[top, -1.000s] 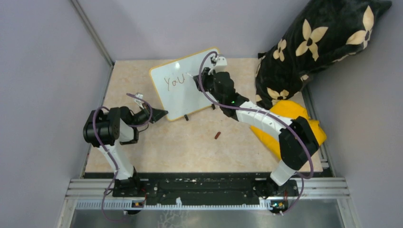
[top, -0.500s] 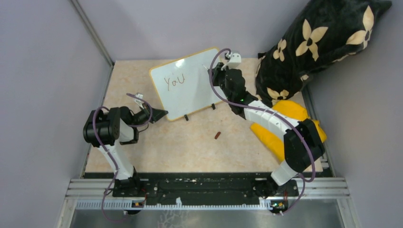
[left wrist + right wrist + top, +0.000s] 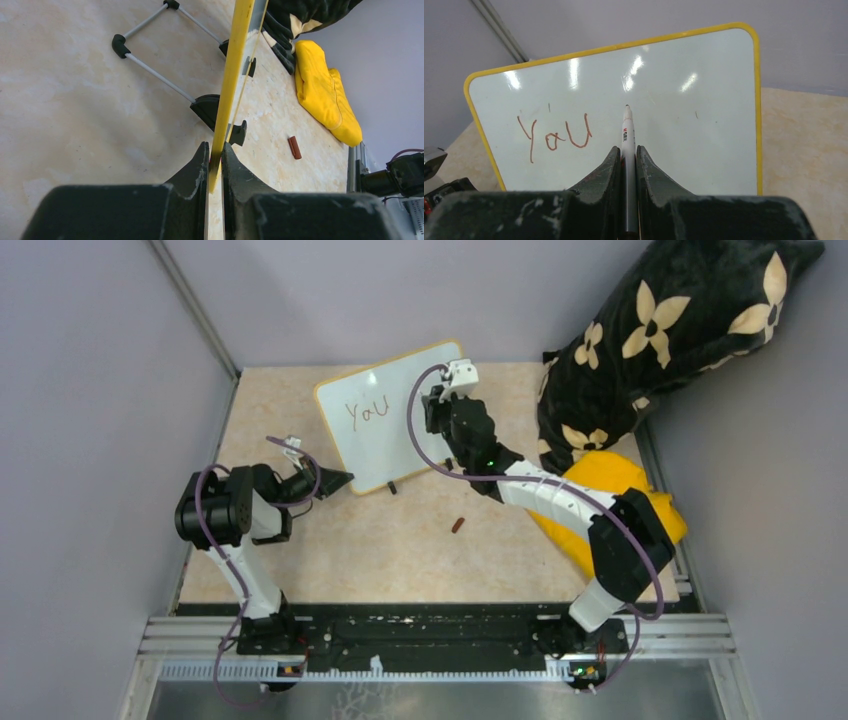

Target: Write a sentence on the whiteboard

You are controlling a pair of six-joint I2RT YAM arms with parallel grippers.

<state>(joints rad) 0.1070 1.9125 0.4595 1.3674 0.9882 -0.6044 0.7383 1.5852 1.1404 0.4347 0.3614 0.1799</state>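
**Mia:** What does the right gripper (image 3: 626, 156) have?

**Tom:** A marker (image 3: 627, 131). The two fingers are squeezed tight on it. Its tip points at the whiteboard (image 3: 704, 100). I cannot tell if the tip touches the white part.

**Mia:** Where is the board?

**Tom:** It stands tilted at the back of the table (image 3: 400, 560), on little black feet. The left gripper (image 3: 215, 155) is pinched shut on the yellow frame at the near corner. I think that holds the board steady for writing.

**Mia:** How much of the sentence (image 3: 555, 135) is done?

**Tom:** Just one word, "You", in red-brown, on the left side. I think most of the writing is left to do.

**Mia:** Is there room for more?

**Tom:** Yes. The white is bare to the right of "You", from the tip across to the yellow edge. It is bare below the word too. The marker should stop before the frame on the right.

**Mia:** Is anything in the way?

**Tom:** A black flowery pillow (image 3: 680, 330) and a yellow cloth (image 3: 612, 466) lie just beside the right arm. A small brown bit (image 3: 458, 525) lies on the table in front of the board, apart from both grippers.
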